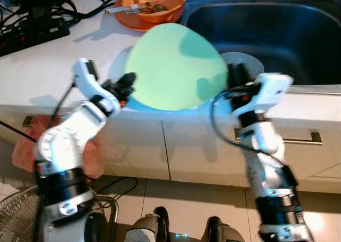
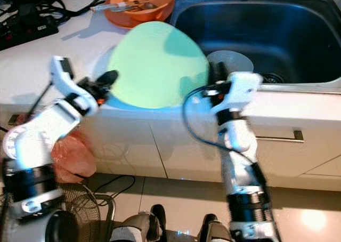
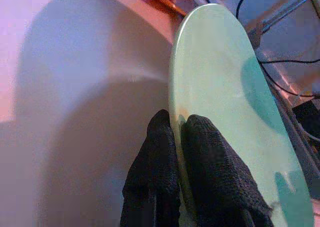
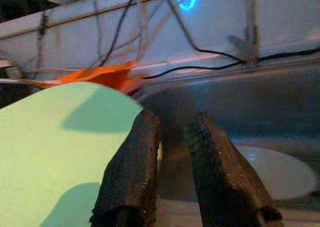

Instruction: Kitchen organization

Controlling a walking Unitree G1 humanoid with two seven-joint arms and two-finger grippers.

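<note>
Left end effector (image 1: 128, 83) is pinching the green plate (image 1: 176, 66) by its rim, keeping it tilted off the tabletop (image 1: 48, 61); right end effector (image 1: 234, 74), fingers parted, is empty near the far edge beside the sink (image 1: 266, 34).

you have one pale green plate (image 1: 176, 66) in front of you; one orange bowl (image 1: 154, 2) sitting on one orange plate (image 1: 130, 21), with a few utensils (image 1: 136, 7) inside the bowl, too blurred to count exactly; one steel sink (image 1: 266, 29); one small round grey lid (image 1: 242, 61) at the sink's edge; two grippers, left (image 1: 127, 85) and right (image 1: 234, 74); two drawer handles (image 1: 303, 140) on the cabinet front; one fan guard (image 1: 16, 220) on the floor; one red bag (image 1: 26, 151) below the counter.
</note>
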